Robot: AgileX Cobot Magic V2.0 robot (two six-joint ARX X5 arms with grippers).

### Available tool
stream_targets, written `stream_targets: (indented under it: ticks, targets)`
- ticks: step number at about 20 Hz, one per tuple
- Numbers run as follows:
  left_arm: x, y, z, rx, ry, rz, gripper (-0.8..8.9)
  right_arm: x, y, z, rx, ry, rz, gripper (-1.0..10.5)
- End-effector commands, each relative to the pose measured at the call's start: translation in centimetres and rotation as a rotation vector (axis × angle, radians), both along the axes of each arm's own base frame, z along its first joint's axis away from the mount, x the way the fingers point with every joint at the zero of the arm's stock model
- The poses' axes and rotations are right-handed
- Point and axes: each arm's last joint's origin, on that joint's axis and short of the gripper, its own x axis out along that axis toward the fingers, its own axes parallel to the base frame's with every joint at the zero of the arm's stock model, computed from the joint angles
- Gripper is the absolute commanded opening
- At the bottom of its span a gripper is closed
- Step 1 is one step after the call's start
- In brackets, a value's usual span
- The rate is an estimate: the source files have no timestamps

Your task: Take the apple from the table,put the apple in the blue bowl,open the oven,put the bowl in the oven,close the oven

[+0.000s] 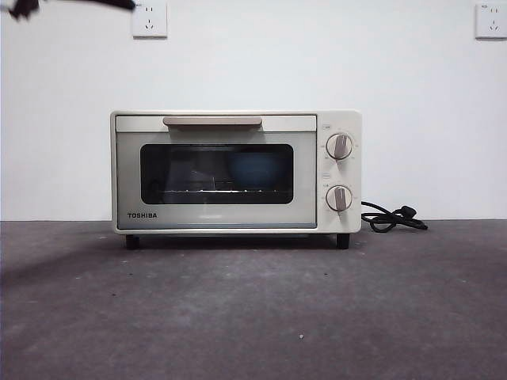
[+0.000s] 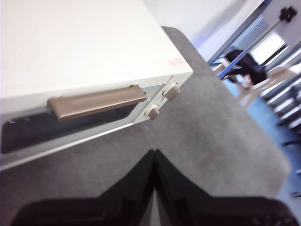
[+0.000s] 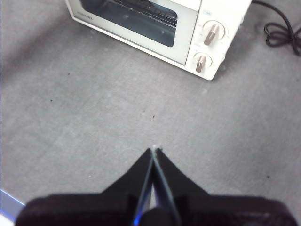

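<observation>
Our left claw [image 2: 154, 155], jaws pressed together on nothing, hangs above the bench [image 2: 207, 141] just out from the oven [image 2: 75, 42], whose handle [image 2: 96, 101] lies near it, not touched. Our right claw [image 3: 154, 151], likewise clenched and empty, waits over bare bench well back from the oven front, with the two knobs [image 3: 207, 47] at about one o'clock from its tip in the wrist view. In the front view only a dark arm tip [image 1: 24, 8] shows at the top corner, about ten o'clock from the oven.

The oven door [image 1: 215, 180] looks shut, its handle flush along the top. Through the dark glass we make out a blue shape on the rack, which we take for the bowl [image 1: 255, 169]; the apple cannot be seen, and we cannot tell whether it sits inside the bowl. No apple lies on the bench in any view.

We judge the closing step done or all but done. What remains, we think, calls only for drawing both arms clear of the oven without nudging the door or the cord [image 1: 392, 218] at its three o'clock side.
</observation>
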Motion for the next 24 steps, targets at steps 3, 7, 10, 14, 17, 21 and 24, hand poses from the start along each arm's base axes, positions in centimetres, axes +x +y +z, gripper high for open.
stream_targets:
  ticks: [3, 7, 10, 14, 17, 21, 24]
  targets:
    - [-3.4, -0.4, 1.8, 0.077, -0.113, -0.032, -0.04, 0.2, 0.0, -0.1, -0.044, -0.039, 0.006, 0.0]
    - [-4.2, -0.2, 2.4, 0.063, -0.129, -0.029, -0.04, 0.2, 0.0, -0.1, -0.049, -0.043, -0.002, 0.0]
    - [-4.1, -0.2, 2.3, 0.064, -0.127, -0.025, -0.04, 0.2, 0.0, -0.1, -0.049, -0.043, -0.002, 0.0]
    - [-4.1, -0.2, 2.3, 0.067, -0.127, -0.021, -0.04, 0.2, 0.0, -0.1, -0.049, -0.043, -0.002, 0.0]
    - [-3.9, -0.2, 2.2, 0.068, -0.122, -0.021, -0.04, 0.2, 0.0, -0.1, -0.049, -0.043, -0.002, 0.0]
    - [-6.3, 0.4, 3.1, 0.245, -0.336, -0.054, -0.04, 0.2, 0.0, -0.1, -0.049, -0.043, -0.002, 0.0]
    - [-9.1, 1.4, 1.8, 0.385, -0.567, -0.066, -0.04, 0.2, 0.0, -0.1, -0.049, -0.043, -0.002, 0.0]
